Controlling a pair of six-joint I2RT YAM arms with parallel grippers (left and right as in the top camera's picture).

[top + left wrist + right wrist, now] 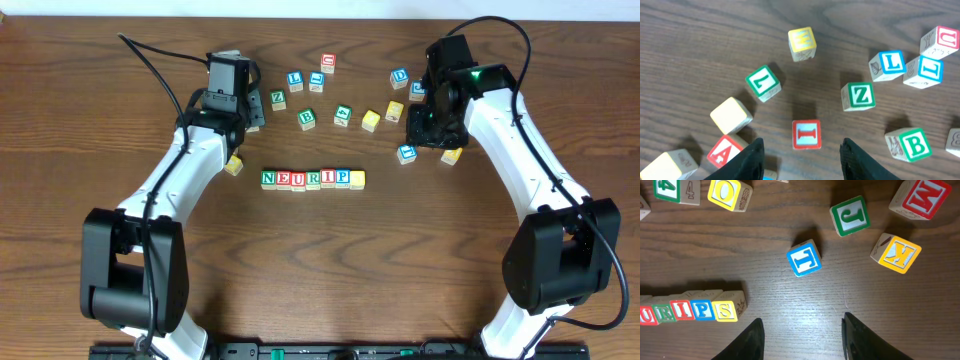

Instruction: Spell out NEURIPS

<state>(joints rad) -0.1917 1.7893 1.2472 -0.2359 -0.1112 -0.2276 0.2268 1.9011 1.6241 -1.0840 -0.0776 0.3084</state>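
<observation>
**NEURIPS row lined up mid-bench, both grippers spread and empty**

The bench (320, 270) is dark brown wood with a long, streaky grain. Midway between its left and right edges, the NEURIPS row (313, 179) runs parallel to the far edge. It is 7 small pale wooden cubes touching side to side, each top face a letter in a square coloured frame: green N, red E, U, green R, red I, blue P. From overhead the 7th top reads only as yellow. The right wrist view shows this S cube (725, 311) with a yellow-framed S and a carved side face, while the picture edge cuts off the row's left end. Loose cubes (343, 115) of the same make lie scattered between the row and the far edge.

The right gripper (801, 327) has matte black, tapered fingers spread apart with nothing between them, above bare wood near a blue T cube (803, 258). The left gripper (801, 150) is likewise spread and holds nothing. Its view shows a red I cube (806, 134) lying flat just beyond the fingertips, with a green Z cube (858, 96) and a green B cube (910, 145) off to one side.
</observation>
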